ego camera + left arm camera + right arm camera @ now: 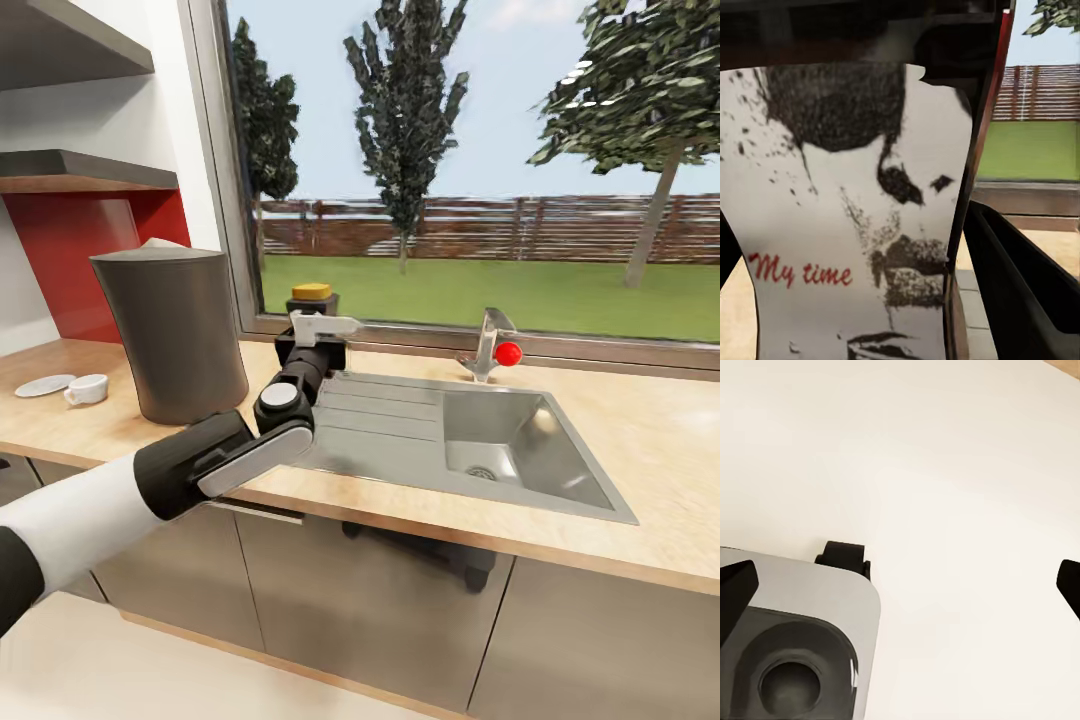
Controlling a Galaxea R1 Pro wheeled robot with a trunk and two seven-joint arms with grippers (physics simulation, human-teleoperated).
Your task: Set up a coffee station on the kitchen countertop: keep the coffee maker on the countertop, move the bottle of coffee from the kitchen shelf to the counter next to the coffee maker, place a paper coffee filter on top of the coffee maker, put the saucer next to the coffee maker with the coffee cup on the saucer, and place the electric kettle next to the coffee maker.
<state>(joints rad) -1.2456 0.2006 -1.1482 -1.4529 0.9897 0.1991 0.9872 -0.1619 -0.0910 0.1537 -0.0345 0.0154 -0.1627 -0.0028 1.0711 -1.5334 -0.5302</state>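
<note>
The left gripper [318, 335] is clenched on the jar [311, 297], whose yellow lid shows above the gripper, at the back of the counter [640, 430] close to the window sill. Whether the jar's base touches the counter I cannot tell, since the gripper hides it. In the left wrist view the jar's label [862, 225] sits right against the camera: a pale sheet with a dark speckled print and red words "My time", and one dark finger [1020, 285] runs along its side. Beyond it lie a strip of counter, the window frame, grass and a fence.

The left arm [200, 465] reaches forward from the lower left of the head view, over the counter's front edge and across the drainboard end of the steel sink [450, 440]. The jar stands just behind that end of the sink. The coffee maker [172, 330] is upright on the counter, just to the left of the jar and gripper, with a pale tan filter [160, 243] showing on its top. Further left, near the red wall panel, the cup [87, 389] rests on the counter beside the saucer [43, 384], just apart from it and not on it. A tap [493, 345] with a red knob stands behind the sink basin.

The right gripper [904, 577] looks down at pale floor with part of the robot's grey base [795, 637]; its dark fingertips [735, 589] are set wide apart, holding nothing.
</note>
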